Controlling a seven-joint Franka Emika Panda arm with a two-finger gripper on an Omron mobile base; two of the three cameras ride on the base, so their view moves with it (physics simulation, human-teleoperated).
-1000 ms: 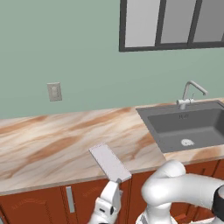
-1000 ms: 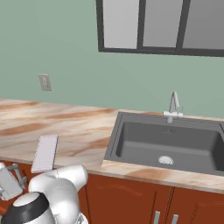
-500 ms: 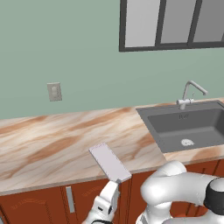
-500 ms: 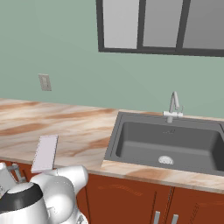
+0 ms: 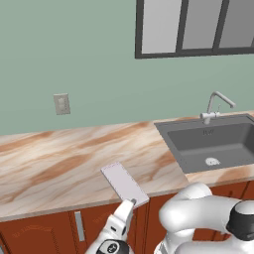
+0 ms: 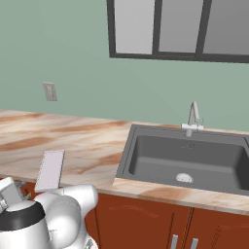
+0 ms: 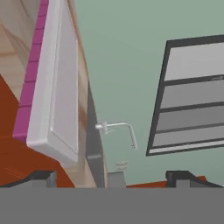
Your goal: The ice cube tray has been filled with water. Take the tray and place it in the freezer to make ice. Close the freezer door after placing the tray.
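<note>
1. Marble counter [image 5: 59, 163] runs under a green wall, with a sink [image 5: 213, 144] set into it and red-brown cabinets [image 6: 160, 223] below.
2. Left of the sink, the tray [image 5: 124, 183] lies flat on the counter, and its near end seems to jut slightly past the front edge.
3. Beyond the sink, a tap [image 6: 193, 116] stands at the back rim; a wall outlet [image 5: 61, 103] sits well left of the sink, and a dark-framed window [image 6: 180, 29] hangs above it.
4. The gripper [image 5: 130, 206] sits left of the sink, just in front of the counter edge and close to the tray's near end. Its fingers [image 7: 39, 178] stand spread wide with nothing between them.
5. In the hand view the tray [image 7: 52, 83] fills the upper left, rolled on its side by the camera's tilt; whether a fingertip already touches it is hard to judge.
6. Progress, as I judge it: very early. The tray is not yet gripped or lifted.
7. Left to do: close on the tray, carry it level to the freezer, set it inside, and shut the door.
</note>
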